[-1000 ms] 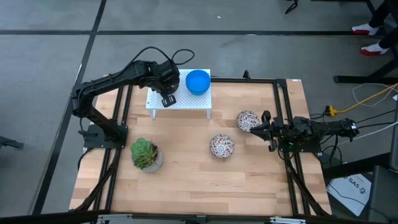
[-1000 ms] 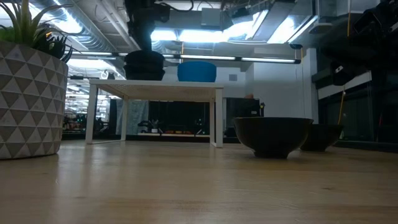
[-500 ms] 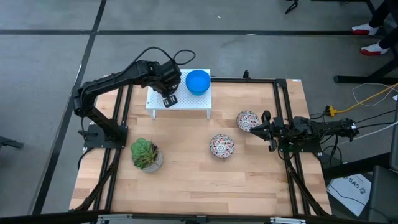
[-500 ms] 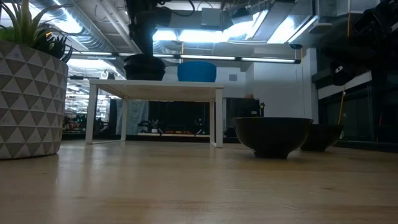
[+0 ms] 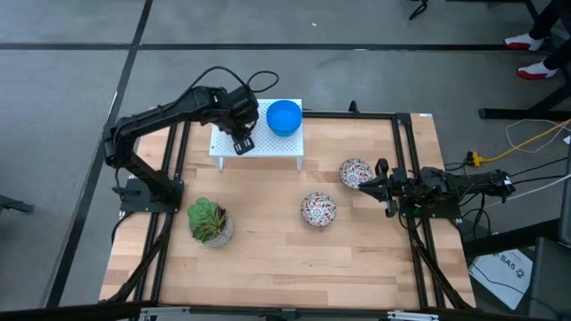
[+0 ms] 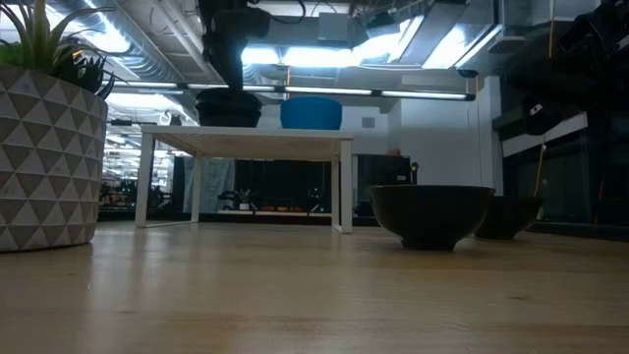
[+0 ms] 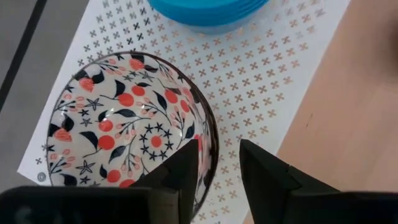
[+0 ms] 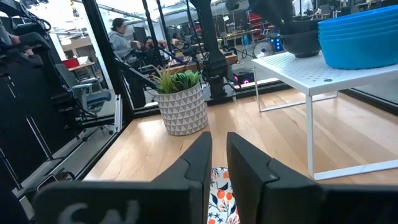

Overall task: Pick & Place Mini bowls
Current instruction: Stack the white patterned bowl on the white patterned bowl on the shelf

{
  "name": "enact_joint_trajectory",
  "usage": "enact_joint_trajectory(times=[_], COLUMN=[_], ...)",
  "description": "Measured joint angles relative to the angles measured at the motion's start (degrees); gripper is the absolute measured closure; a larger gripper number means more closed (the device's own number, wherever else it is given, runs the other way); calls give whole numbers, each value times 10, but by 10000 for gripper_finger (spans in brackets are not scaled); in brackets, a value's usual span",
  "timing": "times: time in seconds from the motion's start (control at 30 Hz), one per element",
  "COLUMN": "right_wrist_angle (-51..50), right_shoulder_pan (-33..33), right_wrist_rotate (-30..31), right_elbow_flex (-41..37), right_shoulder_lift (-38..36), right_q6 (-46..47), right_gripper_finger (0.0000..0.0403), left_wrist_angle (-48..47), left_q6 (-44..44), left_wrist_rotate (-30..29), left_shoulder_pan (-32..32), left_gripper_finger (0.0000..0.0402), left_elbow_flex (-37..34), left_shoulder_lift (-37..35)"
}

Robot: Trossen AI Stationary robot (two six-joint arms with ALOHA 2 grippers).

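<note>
A floral mini bowl (image 7: 130, 124) sits in another on the small white perforated stand (image 5: 268, 147), beside a stack of blue mini bowls (image 5: 285, 117). My left gripper (image 7: 219, 168) points down over the floral bowl's near edge, open, with one finger inside the bowl and one outside. Two more floral mini bowls (image 5: 355, 172) (image 5: 318, 209) rest on the wooden table. My right gripper (image 5: 382, 178) lies level at the table's right side, next to the right-hand floral bowl, slightly open with nothing between its fingers. My left gripper stands over the floral bowl's rim (image 7: 210, 140) from above, one finger (image 7: 186, 171) inside and the other (image 7: 264, 171) outside. Whether either finger touches the rim I cannot tell. The bowl sits upright in the lower bowl on the stand's top.
A potted succulent (image 5: 210, 221) stands near the table's left front. Black frame rails (image 5: 406, 160) run along both sides of the table. Bare wood lies between the pot and the floral bowls. A person (image 8: 118, 34) shows in the room beyond.
My left gripper has kept its place over the stand. In the low view the floral bowl's dark outline under it has become a little lower and now sits in another bowl on the stand's top.
</note>
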Motion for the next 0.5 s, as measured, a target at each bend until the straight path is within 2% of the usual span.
enact_joint_trajectory(times=[0.5], right_wrist_angle=[0], right_shoulder_pan=[0], right_wrist_rotate=[0], right_elbow_flex=[0], right_shoulder_lift=[0], right_q6=[-1], right_gripper_finger=[351], left_wrist_angle=[41], left_q6=[-6], left_wrist_rotate=[5], left_shoulder_pan=[-30], left_gripper_finger=[293], left_elbow_flex=[74], left_shoulder_lift=[-90])
